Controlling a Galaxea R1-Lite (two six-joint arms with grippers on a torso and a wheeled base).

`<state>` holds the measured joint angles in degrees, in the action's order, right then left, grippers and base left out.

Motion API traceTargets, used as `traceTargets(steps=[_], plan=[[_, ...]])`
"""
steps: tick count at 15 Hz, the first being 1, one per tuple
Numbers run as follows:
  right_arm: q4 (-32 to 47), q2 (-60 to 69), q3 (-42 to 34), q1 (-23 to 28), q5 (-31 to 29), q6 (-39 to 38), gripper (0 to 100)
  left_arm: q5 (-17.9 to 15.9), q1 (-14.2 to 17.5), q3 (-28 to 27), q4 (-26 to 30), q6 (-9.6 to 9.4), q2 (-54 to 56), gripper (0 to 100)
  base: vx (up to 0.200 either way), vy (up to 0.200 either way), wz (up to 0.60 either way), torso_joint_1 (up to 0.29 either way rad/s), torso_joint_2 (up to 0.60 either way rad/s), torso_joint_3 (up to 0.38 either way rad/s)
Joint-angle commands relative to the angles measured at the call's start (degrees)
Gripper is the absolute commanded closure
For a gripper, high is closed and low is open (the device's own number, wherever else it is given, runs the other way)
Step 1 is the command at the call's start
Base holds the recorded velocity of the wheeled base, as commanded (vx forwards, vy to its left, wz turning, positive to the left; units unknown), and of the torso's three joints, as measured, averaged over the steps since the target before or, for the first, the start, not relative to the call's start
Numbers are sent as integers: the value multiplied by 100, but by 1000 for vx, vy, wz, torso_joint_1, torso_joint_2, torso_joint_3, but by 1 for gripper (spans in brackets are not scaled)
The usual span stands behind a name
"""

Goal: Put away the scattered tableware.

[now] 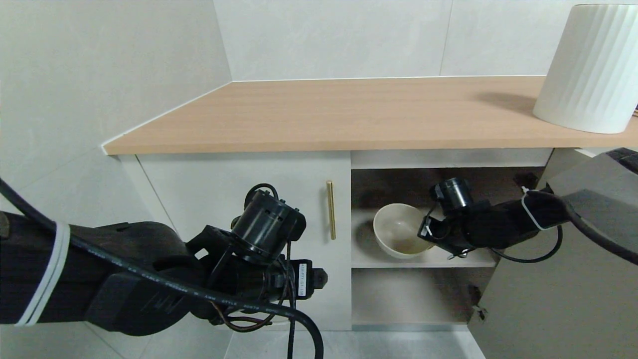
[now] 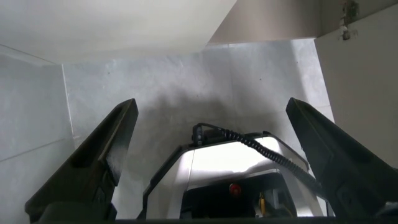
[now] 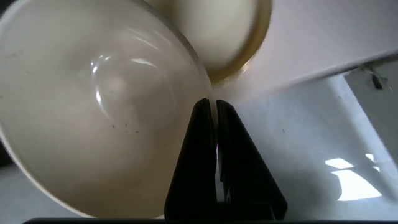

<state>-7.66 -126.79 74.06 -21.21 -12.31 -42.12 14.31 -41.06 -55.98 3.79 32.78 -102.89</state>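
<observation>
A cream bowl [image 1: 397, 234] is held tilted at the middle shelf [image 1: 364, 257] of the open cabinet, its mouth turned up and outward. My right gripper [image 1: 427, 232] reaches into the cabinet from the right and is shut on the bowl's rim [image 3: 202, 74]; the fingers [image 3: 200, 143] pinch the thin edge. A second cream dish [image 3: 230, 34] with a yellowish edge lies just beyond the bowl on the shelf. My left gripper [image 2: 211, 162] hangs low in front of the closed door, open with nothing in it, pointing at the grey floor.
The wooden countertop [image 1: 349, 114] carries a white ribbed cylinder [image 1: 593, 70] at the far right. The closed left door has a gold handle [image 1: 330, 209]. The swung-open right door [image 1: 563, 279] stands beside my right arm. A lower shelf [image 1: 408, 304] lies beneath.
</observation>
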Motion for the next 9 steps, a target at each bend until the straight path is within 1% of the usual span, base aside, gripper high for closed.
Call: traceTargets(steps=[1, 3, 5, 9], plan=[[1, -249, 241, 135, 1, -60, 100, 1, 1, -1, -1, 0, 23, 0, 0, 0, 0, 0, 0, 0], [1, -416, 452, 267, -8, -227, 100, 1, 1, 8, -1, 0, 23, 0, 0, 0, 0, 0, 0, 0], [1, -574, 645, 390, -157, -244, 100, 10, 1, 8, -1, 0, 23, 0, 0, 0, 0, 0, 0, 0], [1, -768, 882, 513, -307, -341, 100, 1, 1, 8, -1, 0, 14, 0, 0, 0, 0, 0, 0, 0]])
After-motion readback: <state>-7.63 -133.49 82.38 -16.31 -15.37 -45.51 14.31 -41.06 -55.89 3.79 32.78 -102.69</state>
